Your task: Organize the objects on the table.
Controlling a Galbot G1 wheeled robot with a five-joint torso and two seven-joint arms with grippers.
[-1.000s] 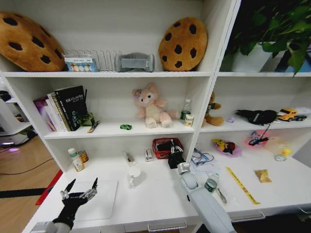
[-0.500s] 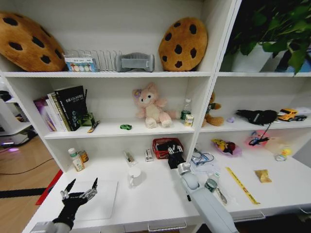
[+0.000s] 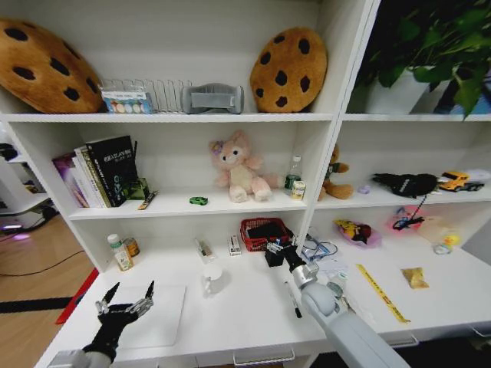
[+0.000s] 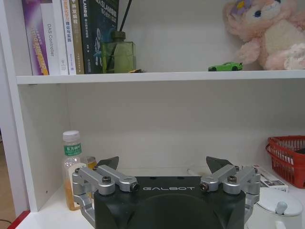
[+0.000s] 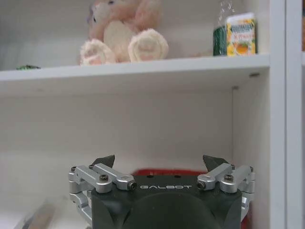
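Black pen [image 3: 293, 302] lying flat on the white table [image 3: 245, 307], just beside the right arm, tip toward the front edge. Thin silver laptop [image 3: 157, 314] closed at the front left of the same top. Behind, toward the shelving: red basket [image 3: 265, 232] with dark things in it, white cup [image 3: 212, 277], bottle [image 3: 120, 253] with a green label by the left wall. Yellow ruler [image 3: 382, 293] off to the right, well apart from the pen. Right gripper [image 3: 275, 251] raised just in front of the basket, fingers spread wide, empty. Left gripper [image 3: 129, 297] over the laptop, fingers [image 4: 108, 162] wide apart, gripping nothing. Pink plush toy [image 3: 239, 169] on the shelf above.
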